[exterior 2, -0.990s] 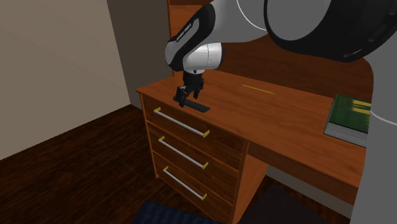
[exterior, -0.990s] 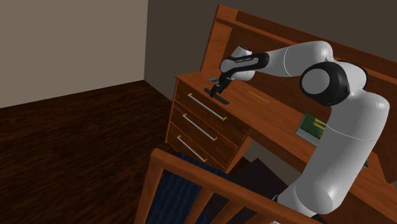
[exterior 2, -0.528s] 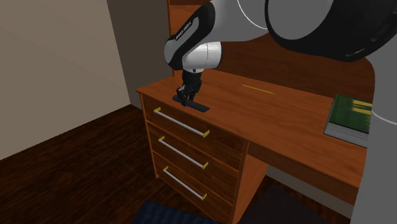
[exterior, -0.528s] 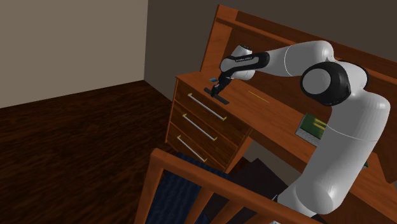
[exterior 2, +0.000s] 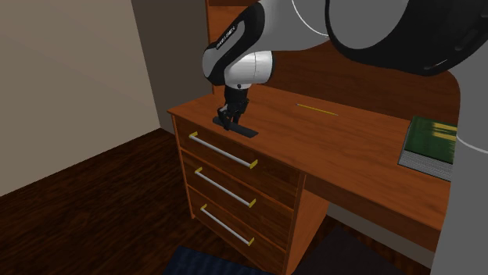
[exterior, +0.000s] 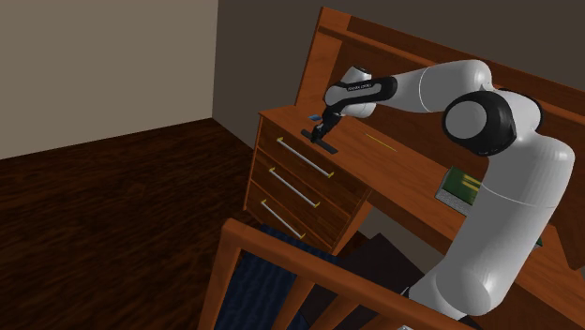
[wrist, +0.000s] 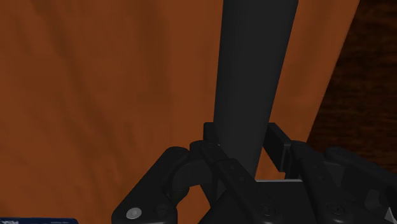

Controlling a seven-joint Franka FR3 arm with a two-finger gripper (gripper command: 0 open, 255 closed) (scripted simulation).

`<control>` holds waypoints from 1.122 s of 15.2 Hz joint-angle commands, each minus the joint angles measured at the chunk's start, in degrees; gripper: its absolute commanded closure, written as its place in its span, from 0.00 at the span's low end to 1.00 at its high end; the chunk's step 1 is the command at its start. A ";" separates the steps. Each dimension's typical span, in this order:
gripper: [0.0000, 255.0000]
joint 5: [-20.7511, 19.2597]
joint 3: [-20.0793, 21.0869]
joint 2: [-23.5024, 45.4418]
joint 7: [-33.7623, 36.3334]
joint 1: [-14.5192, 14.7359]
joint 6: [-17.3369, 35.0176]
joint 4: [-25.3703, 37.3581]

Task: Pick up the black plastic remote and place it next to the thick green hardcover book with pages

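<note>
A slim black remote [exterior 2: 244,130] lies on the wooden desk top [exterior 2: 336,144], near the corner above the drawers. My gripper [exterior 2: 227,120] reaches down onto its end and is shut on the remote. In the wrist view the remote [wrist: 251,70] runs as a long dark bar away from the gripper [wrist: 242,145], clasped between both fingers. From the shoulder view the gripper [exterior: 322,132] is over the remote [exterior: 325,144] at the desk's left end. The thick green book [exterior 2: 430,143] lies flat far along the desk, towards the second exterior view's right, and shows as the book [exterior: 461,186] beside my arm.
A thin yellow pencil [exterior 2: 317,110] lies on the desk between the remote and the book. Three drawers with metal handles [exterior 2: 221,150] sit under the remote. The desk's raised back panel [exterior: 375,42] stands behind. A wooden chair [exterior: 281,281] with a blue seat stands in front.
The fingers closed on the remote's end early in the last second. Since then the arm and the remote have stayed still.
</note>
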 commanded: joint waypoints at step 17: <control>1.00 -2.12 -0.75 -4.30 1.99 0.24 -11.87 7.47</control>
